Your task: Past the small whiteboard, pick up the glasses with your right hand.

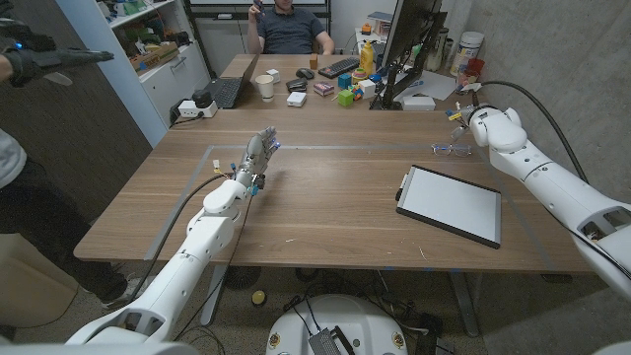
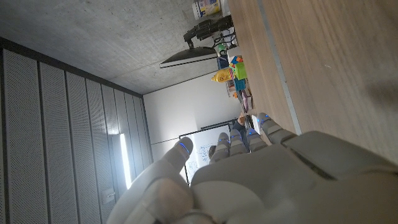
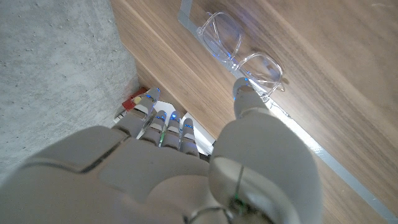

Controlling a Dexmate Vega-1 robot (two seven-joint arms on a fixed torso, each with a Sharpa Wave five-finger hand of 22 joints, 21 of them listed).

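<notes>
Just beside the right hand [image 3: 186, 162] thumb tip, the glasses [image 3: 239, 53].

Honestly can't read any text here, the jars and boxes at the far end of the table [image 1: 325, 212] are way too blurry.

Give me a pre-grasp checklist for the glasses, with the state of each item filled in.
1. Glasses lie on the table past the small whiteboard: ok.
2. Right robot hand holds nothing, fingers apart: ok.
3. Right robot hand over the glasses: not yet, it is beside them; the thumb tip sits at the near lens in the right wrist view.
4. Thumb touching the frame: no.
5. Nothing lies against the glasses: ok.
6. Left robot hand far from the glasses, on the table's other side: ok.
</notes>
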